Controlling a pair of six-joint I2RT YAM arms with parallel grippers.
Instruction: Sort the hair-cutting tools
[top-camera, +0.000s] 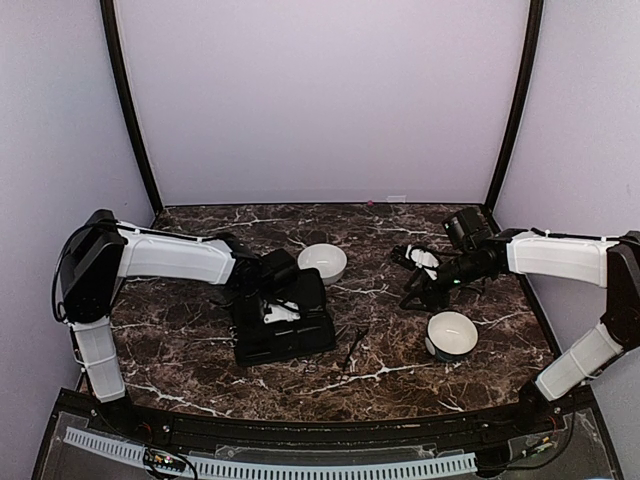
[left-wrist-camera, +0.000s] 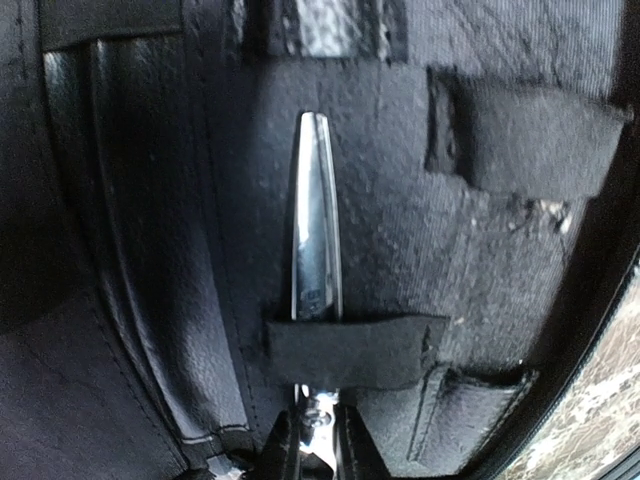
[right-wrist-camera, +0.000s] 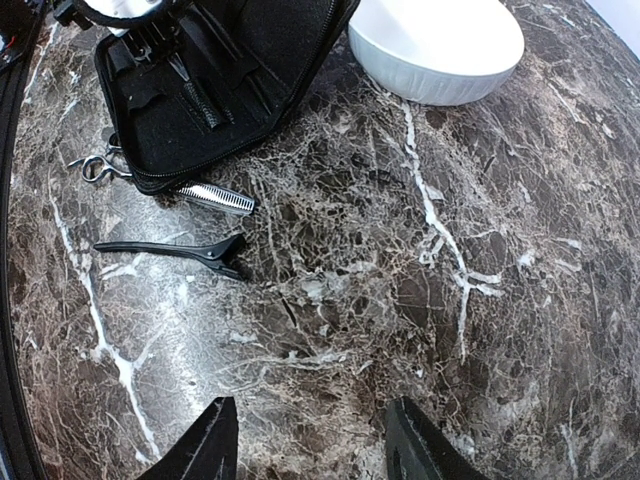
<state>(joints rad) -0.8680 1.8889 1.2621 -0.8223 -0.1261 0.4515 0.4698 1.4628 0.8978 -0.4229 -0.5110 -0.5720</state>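
While under strap (left-wrist-camera: 350, 352), scissors (left-wrist-camera: 315, 220) vertical, tip up.

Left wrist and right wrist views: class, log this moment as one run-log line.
left gripper: shut on silver scissors strapped in case | right gripper: open, above table | black clip: on table

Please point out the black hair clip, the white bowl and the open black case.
black hair clip (right-wrist-camera: 165, 249): right wrist view, middle of its arm.
white bowl (right-wrist-camera: 432, 82): right wrist view, near side wall.
black case (right-wrist-camera: 290, 40): right wrist view, bare inner lining.
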